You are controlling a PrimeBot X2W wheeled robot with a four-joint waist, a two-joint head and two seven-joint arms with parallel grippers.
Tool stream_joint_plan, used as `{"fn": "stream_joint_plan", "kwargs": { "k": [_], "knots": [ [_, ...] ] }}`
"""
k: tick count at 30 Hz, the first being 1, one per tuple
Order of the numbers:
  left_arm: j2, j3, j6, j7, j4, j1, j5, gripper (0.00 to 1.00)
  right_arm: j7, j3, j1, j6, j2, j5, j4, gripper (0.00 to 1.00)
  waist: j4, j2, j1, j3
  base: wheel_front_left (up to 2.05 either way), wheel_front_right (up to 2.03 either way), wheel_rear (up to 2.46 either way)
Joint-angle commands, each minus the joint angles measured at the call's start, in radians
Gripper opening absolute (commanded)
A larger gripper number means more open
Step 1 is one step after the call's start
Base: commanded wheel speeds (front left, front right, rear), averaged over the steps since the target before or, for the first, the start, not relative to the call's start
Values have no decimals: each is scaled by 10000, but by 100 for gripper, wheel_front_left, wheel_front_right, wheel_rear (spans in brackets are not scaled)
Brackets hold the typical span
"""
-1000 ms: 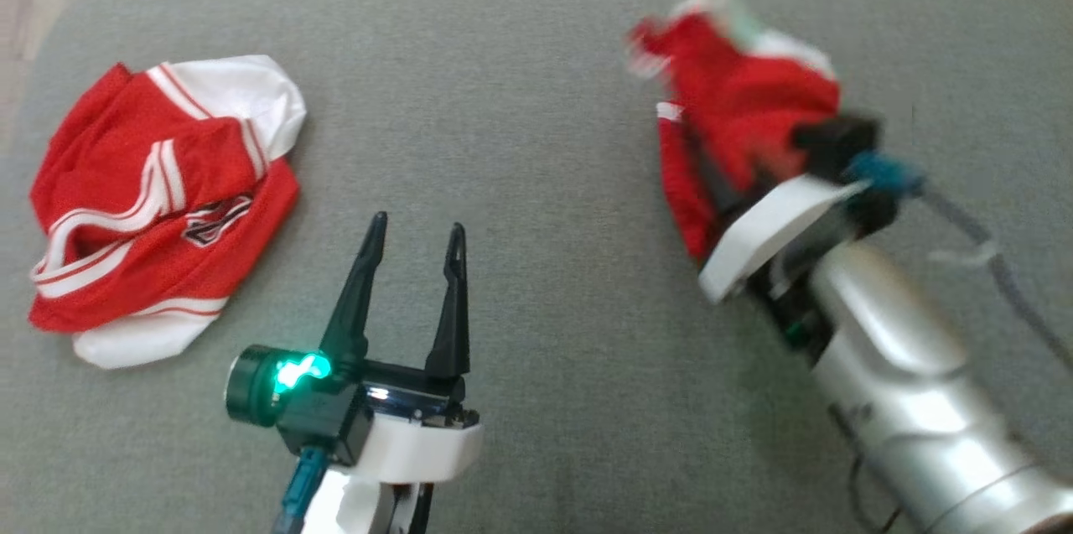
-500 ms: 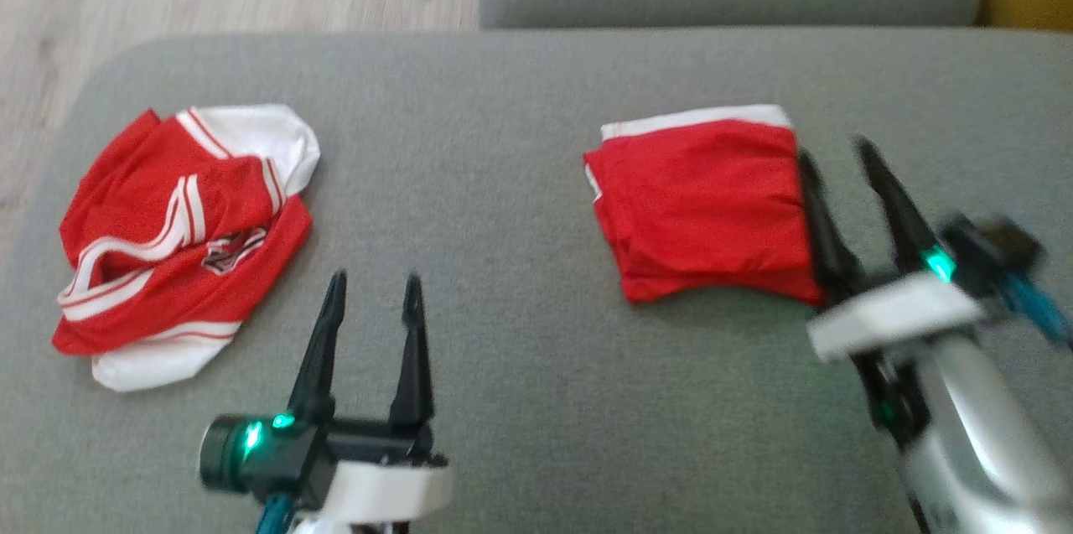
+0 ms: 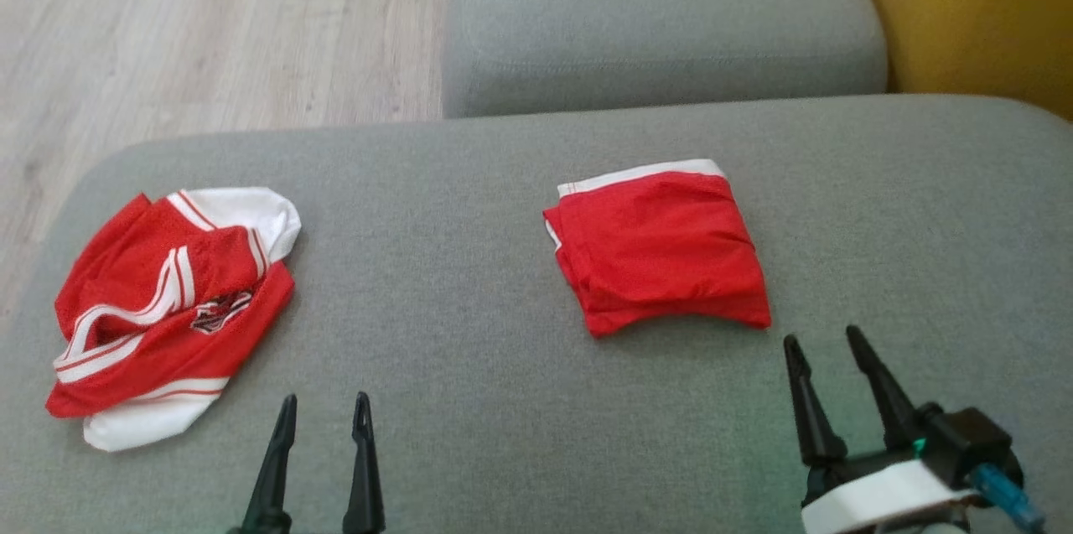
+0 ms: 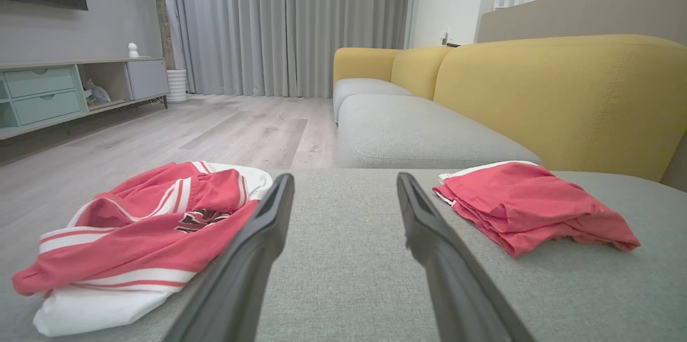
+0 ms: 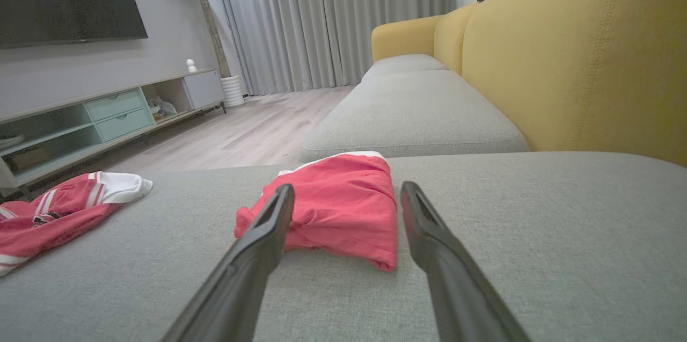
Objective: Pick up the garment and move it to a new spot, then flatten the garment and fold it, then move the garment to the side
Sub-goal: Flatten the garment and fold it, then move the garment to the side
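A folded red garment [image 3: 658, 247] with a white band along its far edge lies flat on the grey sofa seat [image 3: 469, 299], right of centre. It also lies ahead of my right fingers in the right wrist view [image 5: 343, 210] and off to the right in the left wrist view [image 4: 528, 208]. My right gripper [image 3: 826, 349] stands open just in front of the garment's near right corner, apart from it, nothing between its fingers. My left gripper [image 3: 323, 412] is open and empty at the lower left.
A crumpled red and white jersey [image 3: 163, 308] lies at the seat's left end, near its rounded edge. Another grey cushion [image 3: 662, 14] sits beyond, a yellow sofa back [image 3: 972, 6] at the far right, wooden floor [image 3: 209, 23] to the left.
My right gripper let go of the red garment, which now lies folded on the seat, and drew back toward me. The head camera tilted up, shifting the whole picture down.
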Motion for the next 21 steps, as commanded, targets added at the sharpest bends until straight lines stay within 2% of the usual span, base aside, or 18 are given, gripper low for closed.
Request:
{"fn": "stream_joint_plan", "kwargs": {
  "k": [1,21],
  "knots": [
    [-49,415,-67,-51,-283,-301,101,100,-107,249,-165,-7,-44,-105,-334,100,-43,-1,2,-63,0,0,0],
    [-59,435,-39,-51,-236,-240,84,100,-108,62,-97,-7,180,-294,-184,100,-43,-1,2,-101,0,0,0]
  ]
}}
